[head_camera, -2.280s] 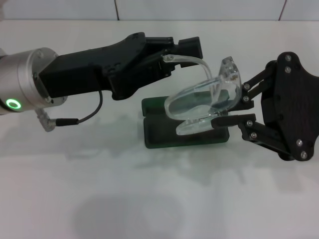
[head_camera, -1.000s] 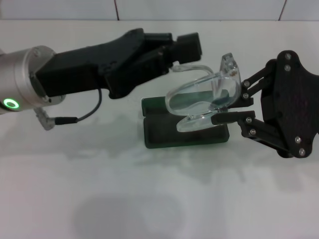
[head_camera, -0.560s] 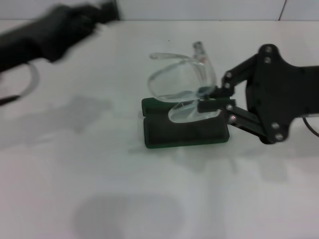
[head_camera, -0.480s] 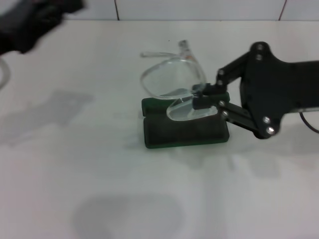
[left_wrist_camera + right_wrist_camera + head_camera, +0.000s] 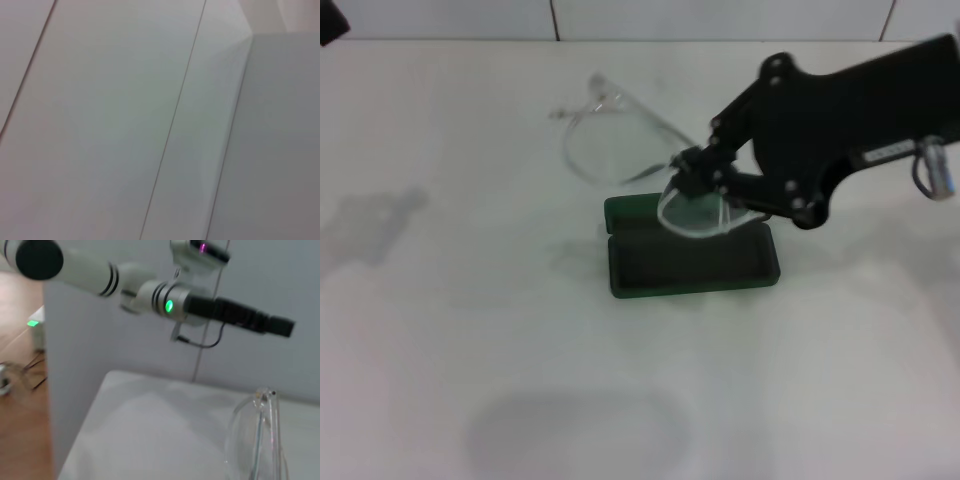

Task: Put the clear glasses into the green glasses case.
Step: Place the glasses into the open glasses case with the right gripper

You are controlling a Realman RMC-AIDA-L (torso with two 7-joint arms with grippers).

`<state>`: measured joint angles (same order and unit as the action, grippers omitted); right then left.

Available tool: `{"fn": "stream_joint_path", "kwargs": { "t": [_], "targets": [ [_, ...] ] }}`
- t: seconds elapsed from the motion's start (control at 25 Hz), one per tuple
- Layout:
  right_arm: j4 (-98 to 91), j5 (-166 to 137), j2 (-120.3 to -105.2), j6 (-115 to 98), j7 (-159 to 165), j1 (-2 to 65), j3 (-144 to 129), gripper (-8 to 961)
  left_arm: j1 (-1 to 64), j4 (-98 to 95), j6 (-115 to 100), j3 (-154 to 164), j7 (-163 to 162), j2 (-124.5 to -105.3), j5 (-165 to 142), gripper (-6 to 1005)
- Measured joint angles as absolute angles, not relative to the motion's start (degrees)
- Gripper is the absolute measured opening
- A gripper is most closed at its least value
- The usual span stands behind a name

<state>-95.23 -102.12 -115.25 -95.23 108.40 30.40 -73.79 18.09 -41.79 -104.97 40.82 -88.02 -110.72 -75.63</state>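
The clear glasses (image 5: 612, 150) hang tilted in the air over the back edge of the green glasses case (image 5: 690, 262). One lens sits low over the case's rear and the other points up toward the far left. My right gripper (image 5: 688, 170) is shut on the glasses near their middle, reaching in from the right. The case lies open on the white table. In the right wrist view the glasses (image 5: 256, 440) show close up. My left gripper (image 5: 280, 326) is raised far from the case, and only a dark tip (image 5: 328, 20) shows in the head view's corner.
The white table (image 5: 520, 350) stretches around the case, with a tiled wall behind it. The left wrist view shows only pale wall panels. A white wall edge and a wooden floor (image 5: 20, 355) appear beyond the table in the right wrist view.
My left gripper pulled away from the glasses' arm, up and to the left. The right gripper swung the glasses leftward and back, turning them over the case's rear.
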Motion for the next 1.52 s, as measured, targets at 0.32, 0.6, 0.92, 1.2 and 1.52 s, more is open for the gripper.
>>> {"fn": "stream_joint_path", "kwargs": {
  "t": [0.32,0.6,0.92,1.2,1.52],
  "targets": [
    [-83.71,-113.44,-115.08,-106.99,123.89,48.27,-73.68,57,18.42,-41.35,-104.88,40.87,-86.33,-111.68,-77.86,56],
    [-76.89,-124.56,-115.48,-113.35,126.88,56.92,-74.08,56,18.14,-40.54,-104.90,40.94,-85.47,-112.75,-78.83,56],
    [-65.72,-133.17,-115.50,-114.35,119.63,63.28,-74.52,56,18.58,-37.54,-104.80,40.98,-82.67,-113.34,-80.60,57],
    [-56.55,-136.97,-115.73,-106.61,111.13,66.47,-81.15,56,18.64,-35.61,-104.74,41.19,-81.20,-113.81,-80.77,57],
    [-50.73,-137.55,-116.16,-98.61,108.69,69.94,-87.58,57,17.90,-34.06,-104.63,41.04,-81.27,-114.19,-82.06,56]
  ]
}}
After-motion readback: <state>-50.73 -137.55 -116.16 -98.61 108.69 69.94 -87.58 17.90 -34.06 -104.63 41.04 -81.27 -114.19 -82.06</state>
